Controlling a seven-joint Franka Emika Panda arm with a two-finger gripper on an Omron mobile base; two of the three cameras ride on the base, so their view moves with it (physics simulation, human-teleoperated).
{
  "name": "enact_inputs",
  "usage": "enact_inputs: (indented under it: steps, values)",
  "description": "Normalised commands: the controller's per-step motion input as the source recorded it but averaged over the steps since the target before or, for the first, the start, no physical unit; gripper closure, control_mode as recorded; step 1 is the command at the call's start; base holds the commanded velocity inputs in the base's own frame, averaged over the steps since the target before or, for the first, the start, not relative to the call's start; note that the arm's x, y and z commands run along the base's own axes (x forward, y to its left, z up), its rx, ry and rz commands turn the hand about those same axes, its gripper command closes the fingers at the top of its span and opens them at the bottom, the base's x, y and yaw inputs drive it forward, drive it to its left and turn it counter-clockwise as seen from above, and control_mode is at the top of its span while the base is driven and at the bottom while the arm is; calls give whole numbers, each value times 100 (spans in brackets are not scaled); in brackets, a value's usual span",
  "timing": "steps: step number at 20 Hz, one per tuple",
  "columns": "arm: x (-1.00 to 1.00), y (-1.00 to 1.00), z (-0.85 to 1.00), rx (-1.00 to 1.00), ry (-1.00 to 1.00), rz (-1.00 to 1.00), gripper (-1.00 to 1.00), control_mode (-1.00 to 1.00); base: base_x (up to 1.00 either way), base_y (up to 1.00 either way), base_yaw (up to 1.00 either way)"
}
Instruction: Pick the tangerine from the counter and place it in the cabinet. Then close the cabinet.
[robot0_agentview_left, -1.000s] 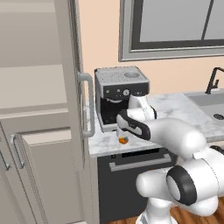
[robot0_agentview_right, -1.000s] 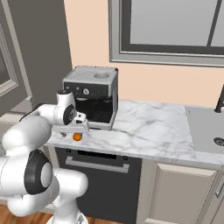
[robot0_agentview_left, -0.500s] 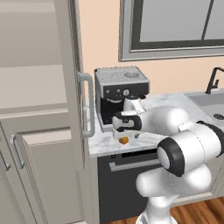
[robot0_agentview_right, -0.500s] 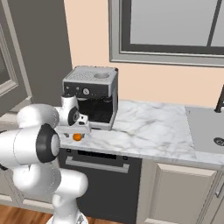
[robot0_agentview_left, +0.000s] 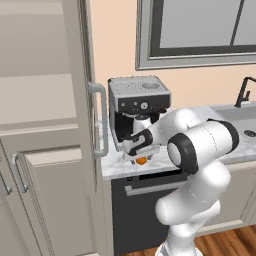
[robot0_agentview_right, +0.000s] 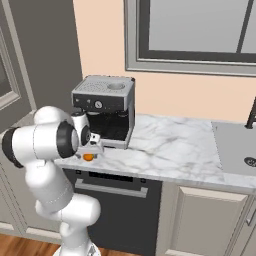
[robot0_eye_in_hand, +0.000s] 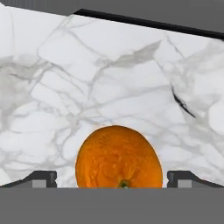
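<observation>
Orange fruit: tangerine (robot0_eye_in_hand: 118, 157) sits dead centre between the two dark finger tips in hand view, stem dimple facing cam, resting on marbled counter (robot0_eye_in_hand: 109, 78).
Change vs 1 s ago: arm has folded in closer over the counter edge; gripper (robot0_agentview_left: 139, 152) has dropped from hovering above the fruit to right down around it.
Change vs 0.5 s ago: elbow swung further fwd in both base views; hand lower, fruit now tucked just under/between the tips (robot0_agentview_right: 89, 156).
Gripper state: fingers apart, one tip (robot0_eye_in_hand: 41, 178) each side of fruit w/ marble showing in the gaps; no contact yet that I can see.
Tangerine loc: on counter, directly ahead of hand, between tips; near counter's front edge, just in front of coffee machine (robot0_agentview_left: 138, 110).
Meaning for task: approach looks done, so pre-grasp; judged next step = squeeze, then lift. Task early, nothing carried yet.
Cabinet: door (robot0_agentview_left: 75, 115) stands open, off to the hand's left in left base view, well above gripper height; a lift and swing across needed after grasp.
Risk: round fruit may roll if one tip touches first; close evenly.
Writing/brands: none legible. Coffee machine has dials on the front panel but no readable text; marble veins only in hand view.
Sink: far side of the counter, well apart from gripper (robot0_agentview_right: 235, 150).
</observation>
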Motion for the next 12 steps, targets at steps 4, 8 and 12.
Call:
enact_inputs:
  steps: [4, 8, 12]
  values:
    - [41, 0, -28, -1, 0, 0, -100, -100, 0, 0, 0]
    - [16, 1, -38, -2, 0, -1, 100, -100, 0, 0, 0]
    - [-51, 3, -52, -1, 0, -11, 100, -100, 0, 0, 0]
